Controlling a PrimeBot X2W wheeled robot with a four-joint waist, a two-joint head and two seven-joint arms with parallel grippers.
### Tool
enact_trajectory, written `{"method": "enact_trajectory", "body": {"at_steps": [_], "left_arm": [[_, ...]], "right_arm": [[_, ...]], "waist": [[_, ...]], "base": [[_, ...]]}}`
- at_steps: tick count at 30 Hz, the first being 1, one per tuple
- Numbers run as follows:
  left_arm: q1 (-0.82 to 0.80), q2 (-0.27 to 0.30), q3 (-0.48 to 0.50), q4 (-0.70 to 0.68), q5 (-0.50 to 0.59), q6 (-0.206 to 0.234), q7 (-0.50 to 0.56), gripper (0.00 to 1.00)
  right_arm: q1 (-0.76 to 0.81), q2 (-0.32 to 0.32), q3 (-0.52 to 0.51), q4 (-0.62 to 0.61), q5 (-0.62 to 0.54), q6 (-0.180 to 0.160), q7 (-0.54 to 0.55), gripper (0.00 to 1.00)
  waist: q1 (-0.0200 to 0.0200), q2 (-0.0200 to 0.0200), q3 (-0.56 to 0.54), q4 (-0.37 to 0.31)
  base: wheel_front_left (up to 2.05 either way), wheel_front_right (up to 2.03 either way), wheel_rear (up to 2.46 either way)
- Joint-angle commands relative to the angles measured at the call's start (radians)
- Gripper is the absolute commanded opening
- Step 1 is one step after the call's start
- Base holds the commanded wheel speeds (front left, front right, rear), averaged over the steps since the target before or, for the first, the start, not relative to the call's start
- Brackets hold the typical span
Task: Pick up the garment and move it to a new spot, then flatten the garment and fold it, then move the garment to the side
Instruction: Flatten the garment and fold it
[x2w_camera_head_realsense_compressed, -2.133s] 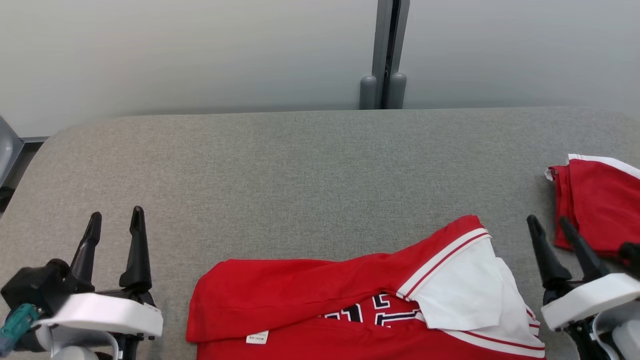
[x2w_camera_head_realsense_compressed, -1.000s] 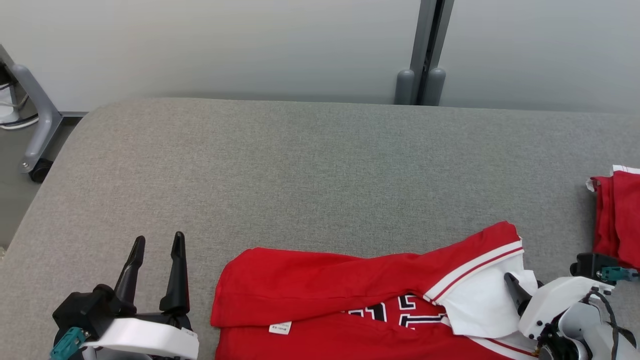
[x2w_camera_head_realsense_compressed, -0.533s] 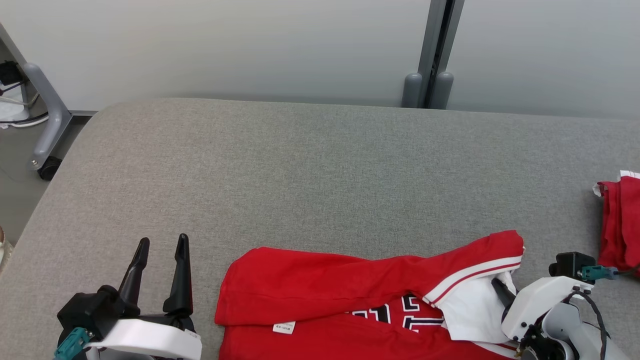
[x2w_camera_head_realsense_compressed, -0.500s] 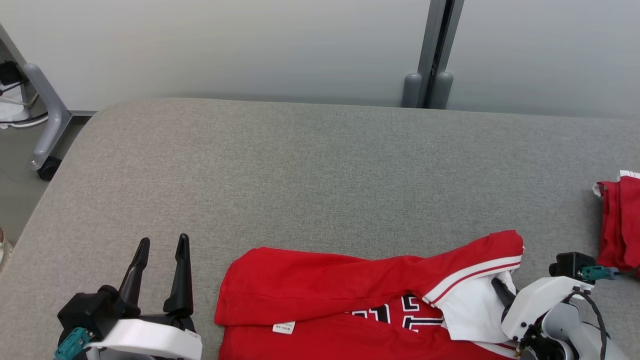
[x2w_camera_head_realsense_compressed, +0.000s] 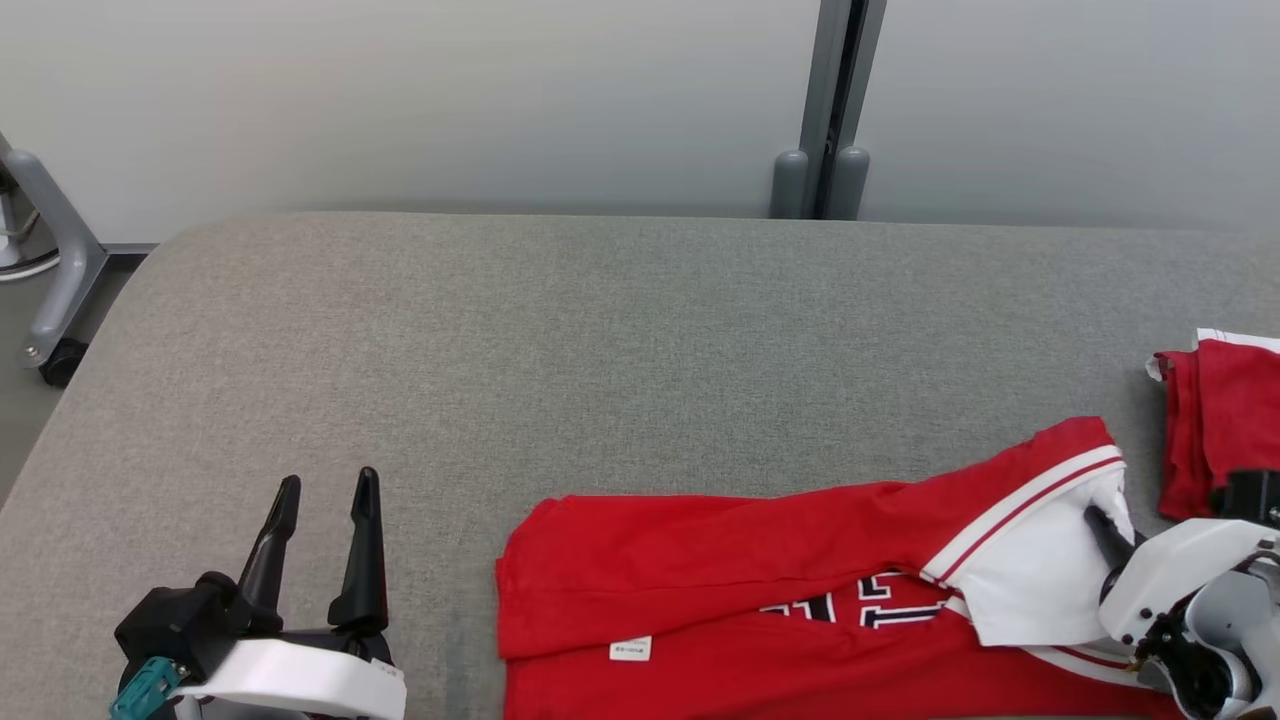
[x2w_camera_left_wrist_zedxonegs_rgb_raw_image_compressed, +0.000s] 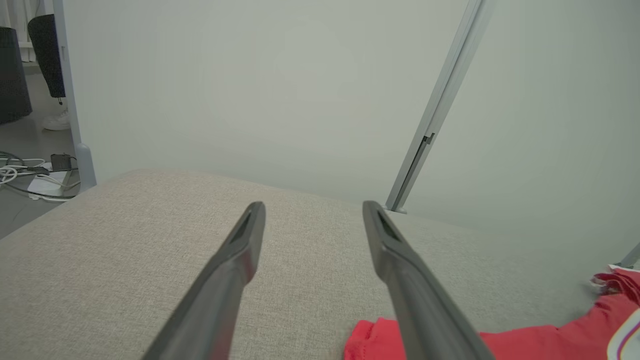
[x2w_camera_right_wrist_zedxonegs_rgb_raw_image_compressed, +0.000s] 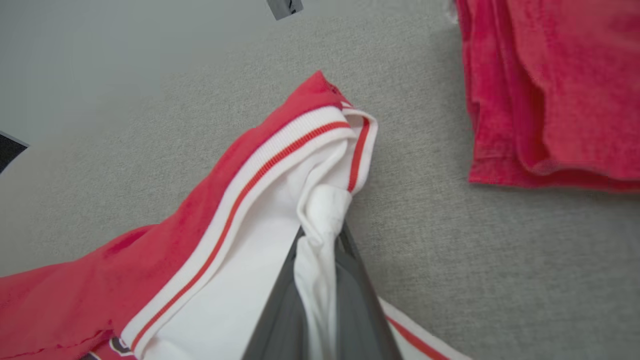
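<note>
1. Most of the head view is the grey fabric table (x2w_camera_head_realsense_compressed: 620, 330), edge to edge, w/ a pale wall (x2w_camera_head_realsense_compressed: 400, 100) behind it.
2. Garment (x2w_camera_head_realsense_compressed: 720, 560): red w/ white parts, at bottom centre-right of the head view, lying on the table. Its upper part is folded over in a long red band, and its lower edge is cut off by the frame bottom.
3. 2nd red cloth (x2w_camera_head_realsense_compressed: 1220, 420): folded, at the right edge of the head view. It is near the garment's upper-right tip but apart from it, w/ grey table btwn.
4. Grey post (x2w_camera_head_realsense_compressed: 825, 110) stands upright at top centre-right against the wall. A wheeled stand leg (x2w_camera_head_realsense_compressed: 50, 290) is at the left edge, on the floor.
5. L hand (x2w_camera_head_realsense_compressed: 327, 478): lower left of the head view, fingers apart, nothing btwn them. It is over bare table, beside the garment's left edge, not touching it.
6. R hand (x2w_camera_head_realsense_compressed: 1095, 520): lower right, fingers together, clamped on the garment's white sleeve (x2w_camera_head_realsense_compressed: 1030, 590). In the R wrist view a bunched white fold is pinched btwn the two dark fingers, just below the red-striped cuff (x2w_camera_right_wrist_zedxonegs_rgb_raw_image_compressed: 300, 140).
7. Dark block lettering (x2w_camera_head_realsense_compressed: 870, 605) shows on the red front, partly under the sleeve.
8. Small white label (x2w_camera_head_realsense_compressed: 630, 650) sits near the garment's lower left.
</note>
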Motion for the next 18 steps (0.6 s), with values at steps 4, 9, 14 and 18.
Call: {"method": "enact_trajectory", "body": {"at_steps": [4, 9, 14, 18], "left_arm": [[0.006, -0.005, 0.007, 0.002, -0.004, -0.003, -0.004, 1.0], [0.01, -0.008, 0.006, 0.008, -0.004, -0.011, -0.004, 1.0], [0.017, -0.005, 0.006, 0.014, -0.007, -0.01, -0.004, 1.0], [0.022, -0.002, 0.003, 0.014, -0.007, -0.008, -0.001, 1.0]], "right_arm": [[-0.005, -0.035, -0.026, -0.036, 0.002, 0.0, -0.006, 0.0], [0.0, -0.039, -0.038, -0.103, -0.036, 0.001, -0.015, 0.0], [0.028, -0.009, -0.049, -0.267, -0.058, 0.0, 0.037, 0.0], [0.078, 0.031, -0.049, -0.424, -0.08, 0.0, 0.109, 0.0]], "waist": [[0.0, 0.0, -0.006, -0.012], [0.0, 0.0, -0.015, -0.008], [0.0, 0.0, -0.03, 0.001], [0.0, 0.0, -0.038, 0.015]], "base": [[0.0, 0.0, 0.0], [0.0, 0.0, 0.0], [0.0, 0.0, 0.0], [0.0, 0.0, 0.0]]}}
